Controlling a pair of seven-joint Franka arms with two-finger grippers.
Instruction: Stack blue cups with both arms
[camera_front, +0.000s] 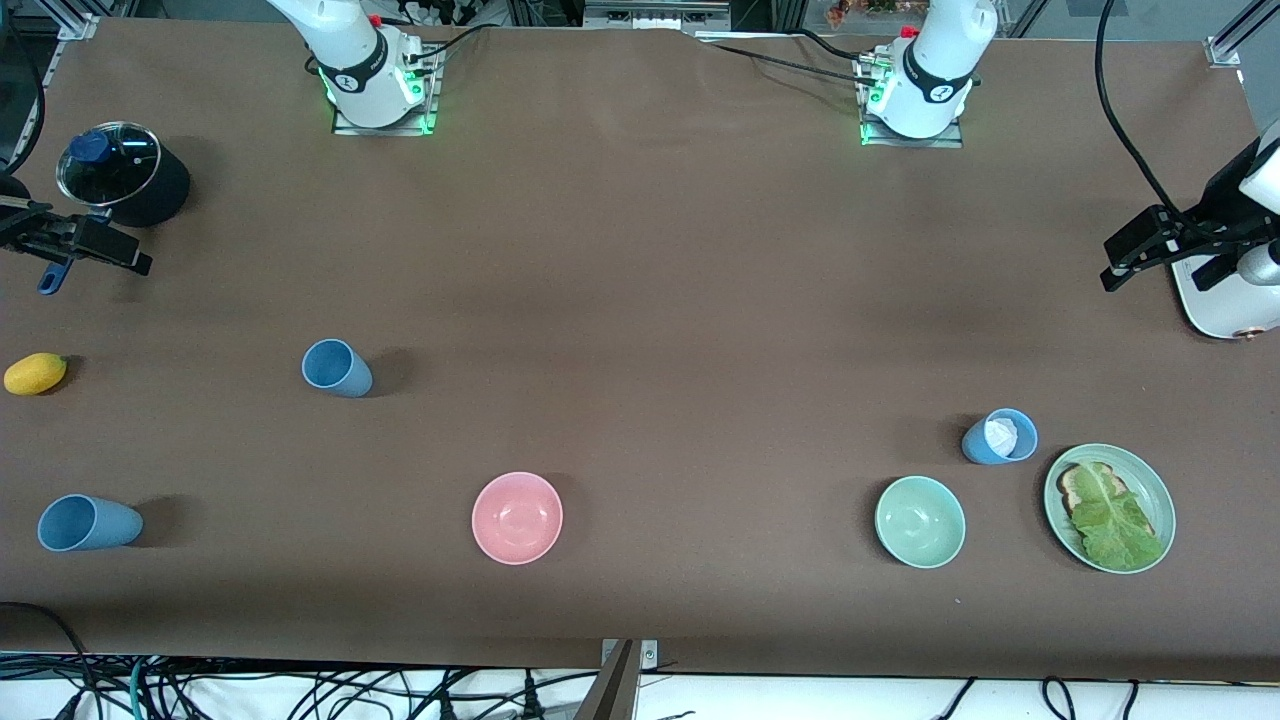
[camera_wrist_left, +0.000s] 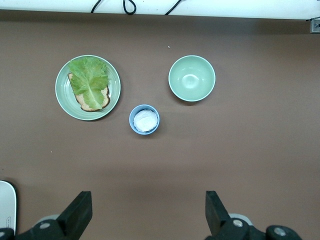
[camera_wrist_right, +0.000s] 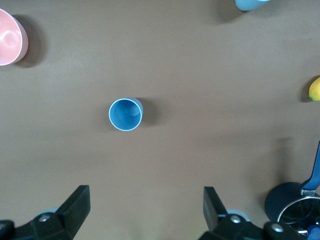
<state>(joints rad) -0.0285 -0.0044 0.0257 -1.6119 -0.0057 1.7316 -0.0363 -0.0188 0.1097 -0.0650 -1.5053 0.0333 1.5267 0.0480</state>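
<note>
Nearest the camera stands one blue cup at the right arm's end; a second cup farther up, a third cup holding something white beside the green plate. You judge them light, stiff, smooth: take the rim wall. Left gripper and right gripper hang spread apart, empty.

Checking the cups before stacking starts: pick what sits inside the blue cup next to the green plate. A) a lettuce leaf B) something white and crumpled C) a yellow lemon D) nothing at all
B: the blue cup beside the green plate has something white and crumpled in it, plain in the left wrist view; the lettuce lies on the plate, not in the cup.
</note>
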